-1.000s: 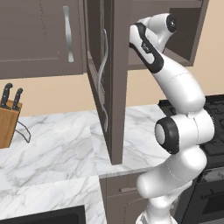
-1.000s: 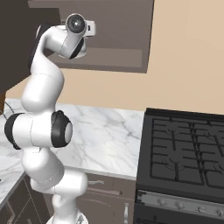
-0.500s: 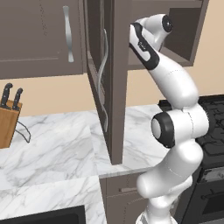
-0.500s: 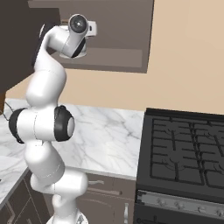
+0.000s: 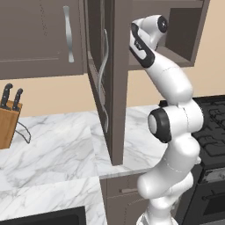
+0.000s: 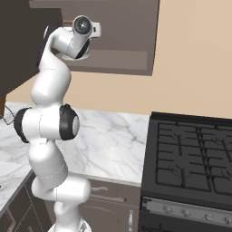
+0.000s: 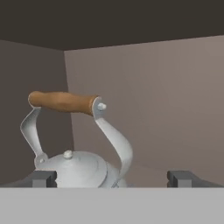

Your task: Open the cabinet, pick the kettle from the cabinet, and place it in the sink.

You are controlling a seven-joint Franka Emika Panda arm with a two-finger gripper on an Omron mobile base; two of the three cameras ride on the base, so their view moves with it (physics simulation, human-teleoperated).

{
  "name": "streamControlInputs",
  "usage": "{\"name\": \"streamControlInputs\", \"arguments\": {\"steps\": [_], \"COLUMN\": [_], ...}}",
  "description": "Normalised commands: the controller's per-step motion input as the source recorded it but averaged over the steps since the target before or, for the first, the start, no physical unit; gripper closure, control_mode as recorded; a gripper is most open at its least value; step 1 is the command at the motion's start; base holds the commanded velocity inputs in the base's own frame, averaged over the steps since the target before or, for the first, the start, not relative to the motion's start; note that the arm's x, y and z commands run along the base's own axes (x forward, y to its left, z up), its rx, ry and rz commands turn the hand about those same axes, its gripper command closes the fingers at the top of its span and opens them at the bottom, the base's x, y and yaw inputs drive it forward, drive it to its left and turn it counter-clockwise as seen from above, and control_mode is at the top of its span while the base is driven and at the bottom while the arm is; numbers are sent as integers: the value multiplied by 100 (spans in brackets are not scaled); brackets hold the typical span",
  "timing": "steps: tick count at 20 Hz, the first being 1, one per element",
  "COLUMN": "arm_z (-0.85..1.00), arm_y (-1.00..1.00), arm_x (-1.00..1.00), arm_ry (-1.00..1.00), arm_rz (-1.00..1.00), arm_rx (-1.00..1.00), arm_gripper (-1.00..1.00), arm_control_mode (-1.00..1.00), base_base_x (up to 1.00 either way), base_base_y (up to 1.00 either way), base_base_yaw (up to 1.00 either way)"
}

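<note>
Since a second ago the arm has straightened a little and pushed its hand further up into the open cabinet (image 5: 184, 39), while the base and the rest of the kitchen stay as they were. In the hand view the kettle (image 7: 81, 168) sits inside the cabinet, upright on the shelf floor, near the back corner where the side wall meets the rear wall. Its brown handle (image 7: 63, 101) arches above the lid, with a small knob (image 7: 67, 154) on top of the lid. The gripper (image 7: 113, 178) is spread wide and grips nothing: one fingertip shows just in front of the kettle's body on the left of that view, the other stands well apart from the kettle on the right. The kettle lies off centre, nearer the left fingertip, and only partly between the two. In the left base view the cabinet door (image 5: 115, 79) stands swung out toward the camera, edge on, its long curved silver handle (image 5: 103, 79) on its left face, and the hand (image 5: 154, 26) is up at the cabinet opening. Below the cabinet runs the marble counter (image 5: 57, 154); a knife block (image 5: 6, 118) stands on it far left of the cabinet. A black stove (image 6: 190, 154) sits right of the cabinet, beside the counter. A dark corner of the sink (image 5: 48, 216) shows at the bottom edge, left of the arm's base.
</note>
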Motion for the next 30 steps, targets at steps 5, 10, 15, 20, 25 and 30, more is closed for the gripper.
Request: {"name": "streamControlInputs", "arguments": {"steps": [5, 10, 15, 20, 25, 30], "arm_z": [0, 0, -1, -4, -3, -12], "arm_y": [0, 0, 3, 5, 6, 6], "arm_x": [28, 27, 26, 25, 23, 6], "arm_ry": [0, 0, 0, 0, 0, 0], "arm_rz": [0, 0, 0, 0, 0, 0], "arm_rx": [0, 0, 0, 0, 0, 0], "arm_gripper": [-100, -100, -100, -100, -100, -100], "arm_control_mode": [-100, -100, -100, -100, -100, -100], "base_base_x": [0, 0, 0, 0, 0, 0], "base_base_y": [0, 0, 0, 0, 0, 0], "base_base_yaw": [0, 0, 0, 0, 0, 0]}}
